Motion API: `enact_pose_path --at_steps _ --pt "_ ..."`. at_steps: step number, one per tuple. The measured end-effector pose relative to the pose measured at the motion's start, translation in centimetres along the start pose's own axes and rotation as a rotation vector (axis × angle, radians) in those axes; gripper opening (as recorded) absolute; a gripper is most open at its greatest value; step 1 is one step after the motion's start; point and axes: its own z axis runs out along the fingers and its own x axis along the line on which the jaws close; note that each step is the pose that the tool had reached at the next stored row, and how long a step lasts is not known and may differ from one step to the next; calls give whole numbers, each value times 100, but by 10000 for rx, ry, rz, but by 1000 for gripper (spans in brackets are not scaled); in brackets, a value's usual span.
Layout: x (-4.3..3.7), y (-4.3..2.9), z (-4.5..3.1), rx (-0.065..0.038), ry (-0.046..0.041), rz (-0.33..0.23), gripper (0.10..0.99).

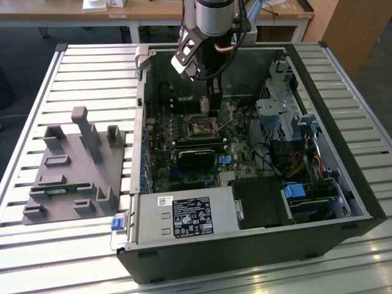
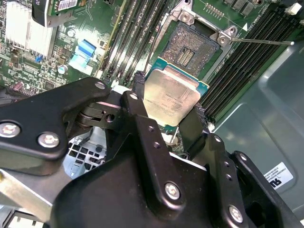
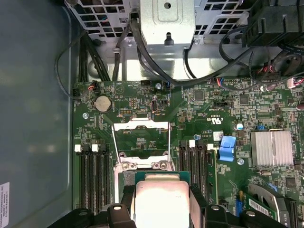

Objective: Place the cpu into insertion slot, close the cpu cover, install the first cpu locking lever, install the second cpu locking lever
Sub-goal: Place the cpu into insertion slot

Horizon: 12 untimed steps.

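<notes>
The cpu (image 2: 176, 91) is clenched by its edges between the fingers of the hand (image 2: 169, 97); it is held just above the insertion slot (image 2: 190, 47), not yet seated; the cpu cover (image 3: 140, 124) is seen swung open in the first wrist view.

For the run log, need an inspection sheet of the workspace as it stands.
Surface: slatted metal table with an open computer case on it.
Job's things: cpu held, not in the insertion slot; slot bare; cpu cover open.
Clutter: grey fixture block on the table, at the exterior view's left of the case.
Grippers: hand shut on the cpu's edges.
Cables: black bundle by the drive cage, off the slot.
Surroundings: wooden desk behind the table.
</notes>
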Motion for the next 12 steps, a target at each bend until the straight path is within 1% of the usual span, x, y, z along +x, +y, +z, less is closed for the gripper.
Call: enact_pose_path --at_steps 12 --pt "-1 -3 30 0 -1 0 537"
